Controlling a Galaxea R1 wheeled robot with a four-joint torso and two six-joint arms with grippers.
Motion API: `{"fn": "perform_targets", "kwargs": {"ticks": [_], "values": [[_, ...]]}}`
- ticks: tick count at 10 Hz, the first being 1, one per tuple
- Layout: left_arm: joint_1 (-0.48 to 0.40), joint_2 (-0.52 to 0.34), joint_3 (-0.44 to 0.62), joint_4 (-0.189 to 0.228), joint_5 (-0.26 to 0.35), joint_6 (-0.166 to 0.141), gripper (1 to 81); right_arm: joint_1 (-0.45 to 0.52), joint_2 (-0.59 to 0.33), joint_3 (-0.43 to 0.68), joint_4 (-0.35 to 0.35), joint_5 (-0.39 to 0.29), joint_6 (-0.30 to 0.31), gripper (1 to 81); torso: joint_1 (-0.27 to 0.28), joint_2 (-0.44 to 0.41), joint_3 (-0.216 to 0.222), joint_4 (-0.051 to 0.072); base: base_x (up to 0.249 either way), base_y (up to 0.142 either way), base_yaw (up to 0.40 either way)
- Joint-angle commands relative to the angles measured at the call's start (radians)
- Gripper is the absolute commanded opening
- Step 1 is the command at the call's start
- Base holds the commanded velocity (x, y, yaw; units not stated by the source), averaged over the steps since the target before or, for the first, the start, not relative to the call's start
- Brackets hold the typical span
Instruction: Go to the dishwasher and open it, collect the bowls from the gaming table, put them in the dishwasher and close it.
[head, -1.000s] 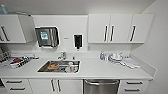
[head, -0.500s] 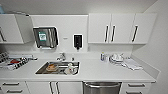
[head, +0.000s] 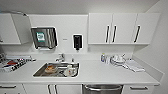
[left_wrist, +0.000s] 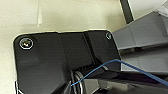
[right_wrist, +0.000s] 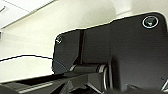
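The approach to the dishwasher (head: 103, 88), shut under the table's (head: 105, 72) front edge right of the sink (head: 40, 73), is judged underway; its bar handle must be reached, and neither claw's state can be told.

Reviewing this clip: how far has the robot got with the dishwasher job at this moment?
Very early. Done: the robot faces the white kitchen counter, with the stainless-steel-fronted dishwasher at the lower edge of the head view. In hand: nothing visible; the dishwasher's long bar handle sits flush and its door looks shut. Left: opening it, collecting the bowls, loading and closing. The dishes in the steel sink are not part of this.
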Motion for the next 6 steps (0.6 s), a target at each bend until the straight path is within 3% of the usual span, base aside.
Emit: {"fn": "perform_targets", "kwargs": {"ticks": [1, 2, 6], "values": [[-0.061, -0.014, 0.018, -0.014, 0.055, 0.002, 81.1, 0.05, -0.01, 0.012, -0.015, -0.046, -0.006, 81.1, 0.0, 0.0, 0.0, 0.0, 0.089, 0.0, 0.0], [-0.06, -0.014, 0.018, -0.015, 0.055, 0.002, 81.1, 0.05, -0.01, 0.012, -0.015, -0.046, -0.006, 81.1, 0.0, 0.0, 0.0, 0.0, 0.087, 0.0, 0.0], [-0.061, -0.013, 0.016, -0.017, 0.055, 0.002, 81.1, 0.05, -0.011, 0.012, -0.015, -0.046, -0.006, 81.1, 0.0, 0.0, 0.0, 0.0, 0.084, 0.065, 0.0]]}}
